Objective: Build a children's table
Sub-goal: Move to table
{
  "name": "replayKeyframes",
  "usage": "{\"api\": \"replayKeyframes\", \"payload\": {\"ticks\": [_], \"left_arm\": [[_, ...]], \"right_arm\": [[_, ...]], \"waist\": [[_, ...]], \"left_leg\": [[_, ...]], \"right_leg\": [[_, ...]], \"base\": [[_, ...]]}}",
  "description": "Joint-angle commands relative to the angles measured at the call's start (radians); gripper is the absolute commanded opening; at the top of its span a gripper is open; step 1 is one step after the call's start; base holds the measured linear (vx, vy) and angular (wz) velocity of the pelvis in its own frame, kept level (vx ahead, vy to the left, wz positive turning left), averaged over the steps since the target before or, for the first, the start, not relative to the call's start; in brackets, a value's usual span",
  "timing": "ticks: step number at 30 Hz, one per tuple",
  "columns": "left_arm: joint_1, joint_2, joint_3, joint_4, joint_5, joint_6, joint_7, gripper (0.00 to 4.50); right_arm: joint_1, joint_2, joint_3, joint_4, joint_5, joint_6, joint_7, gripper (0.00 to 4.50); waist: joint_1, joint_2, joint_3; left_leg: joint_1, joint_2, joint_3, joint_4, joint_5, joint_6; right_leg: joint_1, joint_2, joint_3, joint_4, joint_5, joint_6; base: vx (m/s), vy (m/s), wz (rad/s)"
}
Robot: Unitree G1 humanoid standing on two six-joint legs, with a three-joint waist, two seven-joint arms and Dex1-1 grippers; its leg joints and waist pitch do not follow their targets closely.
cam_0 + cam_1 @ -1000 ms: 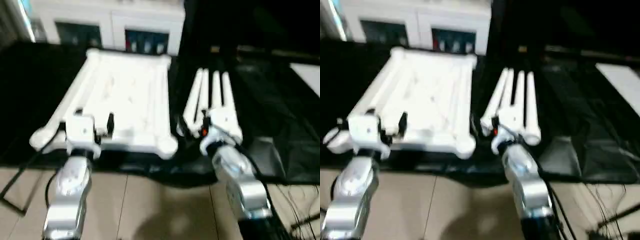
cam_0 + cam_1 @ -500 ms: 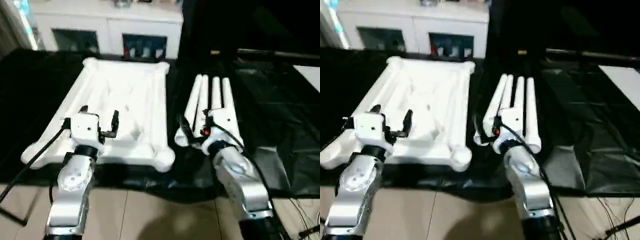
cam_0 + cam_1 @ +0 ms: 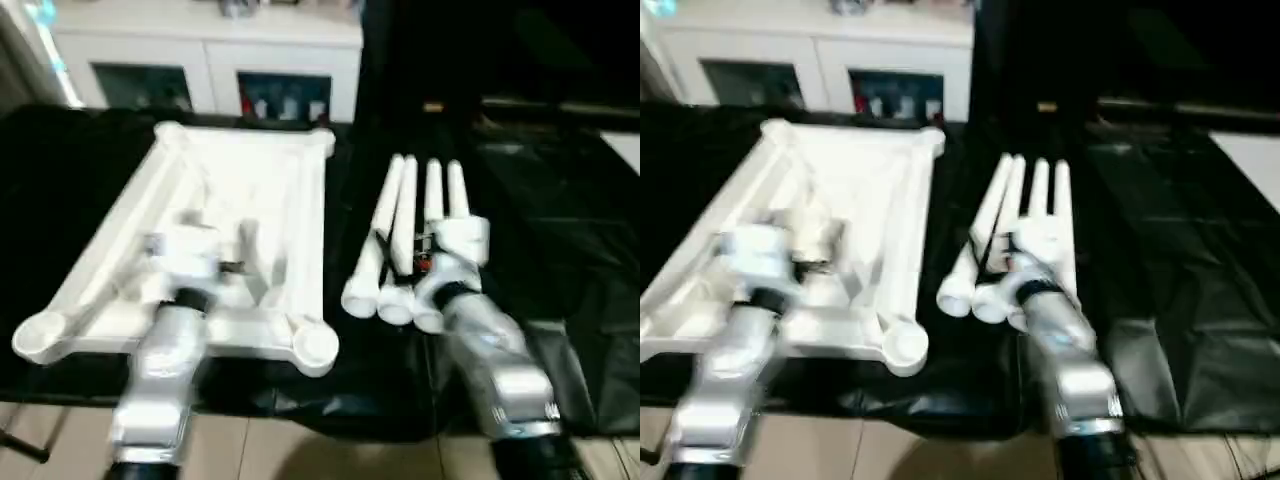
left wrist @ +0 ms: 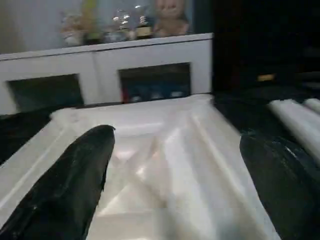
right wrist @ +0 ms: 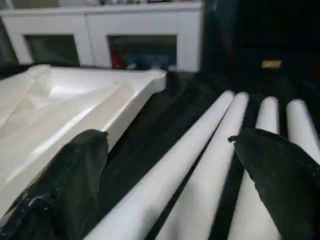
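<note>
Right wrist view: right gripper [image 5: 170,165] spread wide, empty, above four legs [image 3: 405,235] lying side by side, long axis straight ahead. Left gripper [image 4: 175,180] also wide, over upturned tabletop [image 3: 235,190]. Right arm nearer, obviously.

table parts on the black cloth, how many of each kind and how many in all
Table top: 1, lying underside up
Legs: 4, loose, side by side to the right of the top
Total: 5 parts
</note>
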Motion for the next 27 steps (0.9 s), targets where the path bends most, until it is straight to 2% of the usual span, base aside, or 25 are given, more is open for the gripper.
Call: {"api": "replayKeyframes", "payload": {"ticks": [1,2,3,4,5,7,9,10,11,12,13,14,15,16,17,18,19,20,21,22,23,24,25,26,27], "left_arm": [[-0.001,0.021,0.020,-0.004,0.013,-0.014,0.001,4.49],[-0.001,0.021,0.019,-0.003,0.015,-0.022,-0.001,4.49],[-0.001,0.022,0.015,-0.003,0.017,-0.027,-0.006,4.49],[-0.001,0.022,0.013,-0.003,0.014,-0.029,-0.014,4.49],[-0.003,0.027,0.006,-0.001,0.022,-0.011,-0.020,4.49],[-0.006,0.024,0.004,0.005,0.015,0.001,-0.026,4.49],[-0.006,0.023,0.002,0.004,0.009,-0.004,-0.020,4.49],[-0.006,0.025,0.000,0.005,0.011,-0.006,-0.017,4.49],[-0.006,0.025,0.000,0.005,0.011,-0.006,-0.017,4.49],[-0.006,0.025,0.001,0.005,0.011,-0.007,-0.015,4.49],[-0.005,0.024,0.002,0.006,0.009,-0.010,-0.014,4.49],[-0.005,0.023,0.002,0.006,0.009,-0.010,-0.014,4.49],[-0.006,0.023,0.003,0.007,0.010,-0.010,-0.014,4.49],[-0.006,0.023,0.004,0.007,0.011,-0.010,-0.014,4.49],[-0.006,0.022,0.005,0.007,0.012,-0.009,-0.015,4.49],[-0.006,0.021,0.008,0.006,0.013,-0.009,-0.014,4.49],[-0.006,0.021,0.009,0.005,0.012,-0.009,-0.013,4.49],[-0.006,0.020,0.011,0.005,0.011,-0.007,-0.011,4.49],[-0.007,0.020,0.012,0.005,0.010,-0.006,-0.009,4.49],[-0.008,0.026,0.009,0.004,0.029,-0.013,0.003,4.49],[-0.010,0.031,0.006,0.004,0.049,-0.022,0.015,4.49],[-0.013,0.033,0.004,0.004,0.062,-0.017,0.024,4.49],[-0.015,0.034,0.003,0.006,0.070,-0.017,0.031,4.49],[-0.015,0.034,0.003,0.006,0.070,-0.017,0.031,4.49],[-0.018,0.032,0.004,0.008,0.070,-0.014,0.033,4.49]], "right_arm": [[-0.012,0.018,0.020,-0.011,-0.002,0.000,-0.003,4.50],[-0.012,0.018,0.021,-0.011,-0.002,0.000,-0.005,4.50],[-0.012,0.018,0.023,-0.011,-0.002,0.000,-0.008,4.50],[-0.012,0.018,0.023,-0.011,-0.001,-0.001,-0.011,4.50],[-0.011,0.017,0.021,-0.010,0.001,-0.003,-0.012,4.50],[-0.009,0.017,0.015,-0.010,0.006,0.003,-0.013,4.50],[-0.009,0.019,0.004,-0.008,0.010,0.010,-0.010,4.50],[-0.009,0.018,0.002,-0.007,0.008,0.009,-0.007,4.50],[-0.009,0.018,0.002,-0.007,0.008,0.009,-0.007,4.50],[-0.009,0.018,0.000,-0.007,0.011,0.009,-0.006,4.50],[-0.010,0.018,-0.003,-0.006,0.011,0.009,-0.004,4.50],[-0.010,0.018,-0.003,-0.006,0.011,0.008,-0.003,4.50],[-0.011,0.016,-0.001,-0.005,0.012,0.008,-0.005,4.50],[-0.012,0.015,-0.001,-0.005,0.013,0.007,-0.005,4.50],[-0.012,0.014,0.001,-0.004,0.014,0.007,-0.006,4.50],[-0.015,0.010,0.004,-0.001,0.012,0.006,-0.003,4.50],[-0.016,0.009,0.006,0.000,0.008,0.005,0.000,4.50],[-0.017,0.009,0.009,0.001,0.004,0.006,0.002,4.50],[-0.018,0.009,0.009,0.001,0.003,0.007,0.002,4.50],[-0.018,0.010,0.008,0.001,0.003,0.008,0.003,4.50],[-0.019,0.011,0.007,0.001,0.002,0.008,0.003,4.50],[-0.020,0.012,0.007,0.002,0.001,0.008,0.004,4.50],[-0.020,0.013,0.007,0.003,0.001,0.008,0.004,4.50],[-0.020,0.013,0.007,0.003,0.001,0.008,0.004,4.50],[-0.022,0.013,0.008,0.005,0.001,0.007,0.003,4.50]], "waist": [[0.022,0.017,-0.025],[0.020,0.024,-0.029],[0.002,0.053,-0.030],[-0.016,0.070,-0.066],[-0.021,0.068,-0.071],[-0.002,0.050,-0.086],[0.010,0.031,-0.091],[0.023,0.015,-0.085],[0.035,0.001,-0.078],[0.071,0.008,-0.065],[0.081,-0.002,-0.049],[0.082,0.002,-0.042],[0.084,0.004,-0.038],[0.074,0.022,-0.039],[0.059,0.016,-0.037],[0.014,0.013,-0.040],[-0.020,0.060,-0.059],[-0.038,0.056,-0.056],[-0.038,0.065,-0.041],[-0.044,0.046,-0.036],[-0.043,0.038,-0.040],[-0.036,0.019,-0.046],[0.001,-0.005,-0.038],[0.008,-0.004,-0.046],[-0.004,0.028,-0.042]], "left_leg": [[-0.059,0.055,-0.014,-0.074,0.105,-0.013],[-0.052,0.064,-0.007,-0.115,0.137,-0.011],[-0.037,0.103,-0.018,-0.184,0.118,-0.009],[0.030,0.144,-0.057,-0.164,0.242,0.028],[0.049,0.149,-0.067,-0.147,0.349,0.063],[-0.004,0.105,-0.037,-0.105,0.721,0.071],[-0.045,0.063,-0.007,-0.097,0.607,0.098],[-0.041,0.070,0.036,-0.086,0.328,0.057],[-0.072,0.064,0.031,-0.077,0.178,0.039],[-0.072,0.074,0.012,-0.005,-0.036,-0.026],[-0.083,0.065,-0.018,0.020,-0.116,-0.082],[-0.096,0.058,-0.033,0.019,-0.104,-0.097],[-0.072,0.040,-0.031,-0.019,-0.073,-0.103],[-0.012,0.031,-0.010,-0.099,-0.066,-0.056],[0.016,0.028,0.015,-0.138,-0.085,-0.017],[0.033,0.051,-0.015,-0.202,-0.164,0.154],[0.052,0.061,-0.024,-0.229,-0.135,0.302],[0.045,0.077,-0.035,-0.239,-0.069,0.376],[0.027,0.089,-0.033,-0.240,0.069,0.463],[0.025,0.113,-0.024,-0.231,0.109,0.469],[0.027,0.113,-0.028,-0.228,0.100,0.442],[0.012,0.118,-0.032,-0.227,0.027,0.316],[-0.031,0.119,-0.026,-0.139,-0.169,0.078],[-0.030,0.123,-0.047,-0.091,-0.127,-0.007],[-0.036,0.143,-0.077,-0.121,-0.074,-0.100]], "right_leg": [[0.095,-0.135,0.083,-0.157,-0.391,-0.268],[0.093,-0.110,0.055,-0.153,-0.356,-0.254],[0.068,-0.053,0.004,-0.111,-0.233,-0.197],[0.019,-0.034,-0.008,-0.044,0.018,-0.155],[-0.006,-0.043,-0.004,-0.031,0.125,-0.153],[0.026,-0.073,0.028,-0.017,0.486,-0.161],[0.047,-0.096,0.049,-0.012,0.631,-0.147],[0.040,-0.112,0.117,-0.043,0.573,-0.147],[0.068,-0.135,0.156,-0.065,0.525,-0.158],[0.064,-0.212,0.252,-0.135,0.278,-0.184],[0.075,-0.201,0.295,-0.157,0.002,-0.207],[0.082,-0.179,0.305,-0.157,-0.088,-0.217],[0.055,-0.096,0.304,-0.163,-0.212,-0.196],[0.014,-0.017,0.275,-0.167,-0.308,-0.126],[-0.015,0.043,0.244,-0.144,-0.326,-0.081],[-0.053,0.061,0.119,-0.070,-0.247,-0.061],[-0.085,0.048,0.013,0.032,-0.159,-0.060],[-0.083,0.035,-0.021,0.074,-0.102,-0.043],[-0.092,0.016,-0.067,0.108,-0.080,-0.005],[-0.092,-0.007,-0.079,0.098,-0.068,0.011],[-0.079,-0.019,-0.073,0.083,-0.058,0.013],[-0.040,-0.078,-0.025,0.012,-0.042,-0.005],[-0.003,-0.251,0.088,-0.105,-0.126,-0.128],[0.013,-0.289,0.094,-0.120,-0.171,-0.195],[0.030,-0.207,0.035,-0.095,-0.220,-0.218]], "base": [[0.068,-0.044,0.04],[0.065,0.015,0.06],[0.079,0.066,-0.04],[0.079,0.066,-0.04],[0.111,0.078,-0.02],[0.090,0.065,0.05],[0.000,0.000,0.00],[0.000,0.000,0.00],[-0.043,0.034,-0.18],[-0.066,0.085,-0.40],[-0.066,0.085,-0.40],[-0.070,0.153,-0.59],[-0.088,0.199,-0.65],[-0.088,0.199,-0.65],[-0.111,0.252,-0.51],[-0.138,0.272,-0.36],[-0.138,0.272,-0.36],[-0.116,0.256,-0.14],[-0.085,0.227,0.01],[-0.085,0.227,0.01],[-0.096,0.186,-0.05],[-0.099,0.151,-0.11],[-0.099,0.151,-0.11],[-0.104,0.138,-0.10],[-0.097,0.136,-0.16]]}}
